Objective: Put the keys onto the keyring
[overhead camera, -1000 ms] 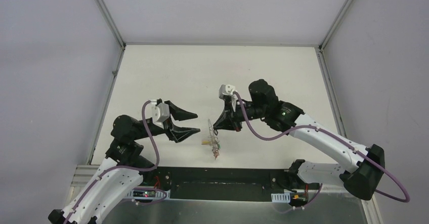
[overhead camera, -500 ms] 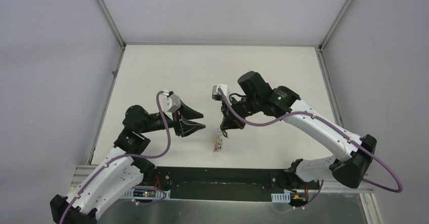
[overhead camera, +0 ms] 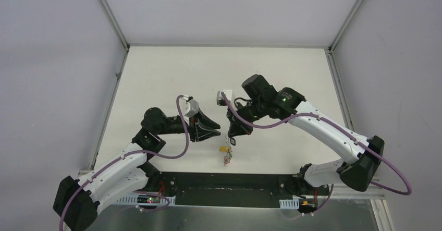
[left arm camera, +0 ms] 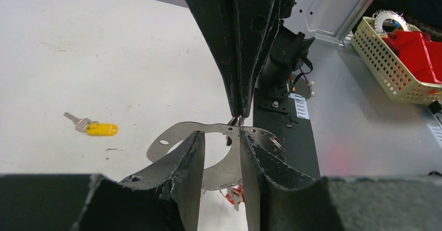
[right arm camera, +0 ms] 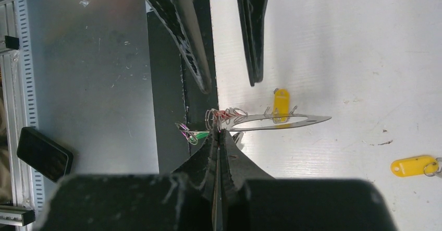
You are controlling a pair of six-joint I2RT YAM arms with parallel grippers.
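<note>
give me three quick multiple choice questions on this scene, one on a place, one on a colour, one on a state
1. Where does the loose key lie? A in a bowl; B on the table; C inside a box.
2. What colour is its tag? A yellow; B blue; C white.
3. The right pincer is: A wide open; B shut on the keyring; C out of view.
Answers: B, it lies flat on the white surface; A, the tag is plainly yellow; B, its tips pinch the keyring's edge.
</note>
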